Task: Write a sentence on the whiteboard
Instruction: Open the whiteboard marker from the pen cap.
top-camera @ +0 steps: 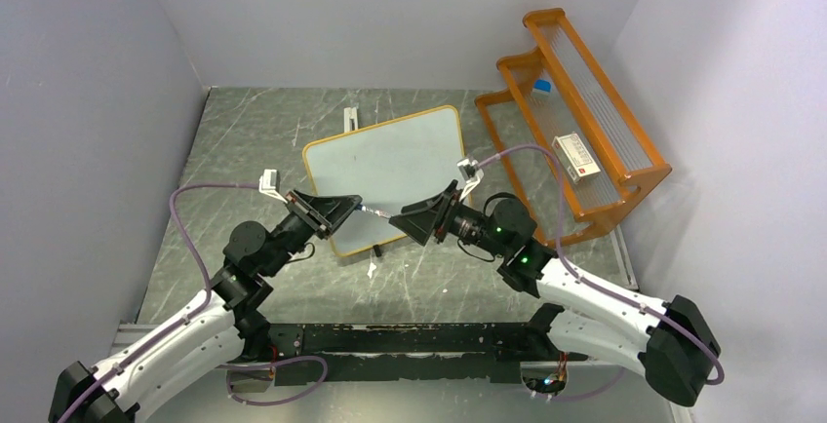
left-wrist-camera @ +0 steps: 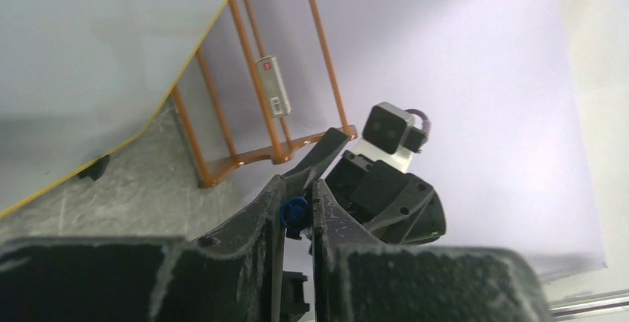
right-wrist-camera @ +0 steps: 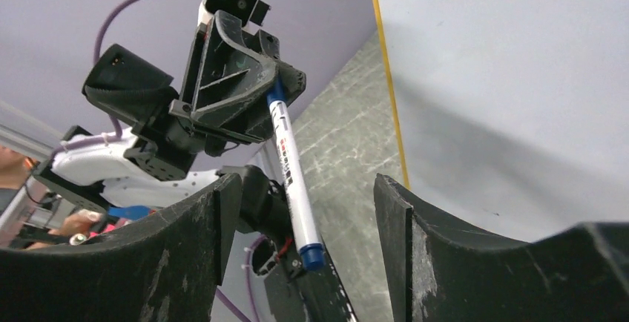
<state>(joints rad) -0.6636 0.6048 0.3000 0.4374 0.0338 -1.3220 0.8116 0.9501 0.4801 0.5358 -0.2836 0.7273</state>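
The left gripper [top-camera: 356, 206] is clamped on the blue end of a marker [right-wrist-camera: 293, 166]. The marker is a slim white barrel with printed bands and a blue tip at each end. It reaches across, just left of centre in the overhead view, into the gap of the right gripper [top-camera: 398, 218]. That gripper's black fingers [right-wrist-camera: 215, 218] stand apart on either side of the barrel, with daylight between them and it, so nothing is grasped there. Both grippers are matt black, wedge-shaped and ribbed, with scuffed inner pads.

Under and behind them, in the middle of the overhead frame, lies the whiteboard [top-camera: 390, 160]. It is flat and turned at an angle, with rounded corners and a thin tan-orange rim. Its face is pale and unmarked except for a few tiny specks in the right wrist view. One small black foot [top-camera: 376, 249] shows at its near edge.

The table [top-camera: 244, 150] is dark grey-green stone-look sheet crossed by pale scratches. Plain pale lilac walls [top-camera: 88, 101] close it in on three sides. At upper right stands an orange wooden rack [top-camera: 585, 121] with fine clear rods. It holds a white box [top-camera: 575, 157] whose label is too small to read. A small white piece [top-camera: 351, 116] by the board's far corner is hard to identify. Purple cables [top-camera: 185, 199] loop off each wrist, and the left arm's elbow is cut off by the bottom edge.
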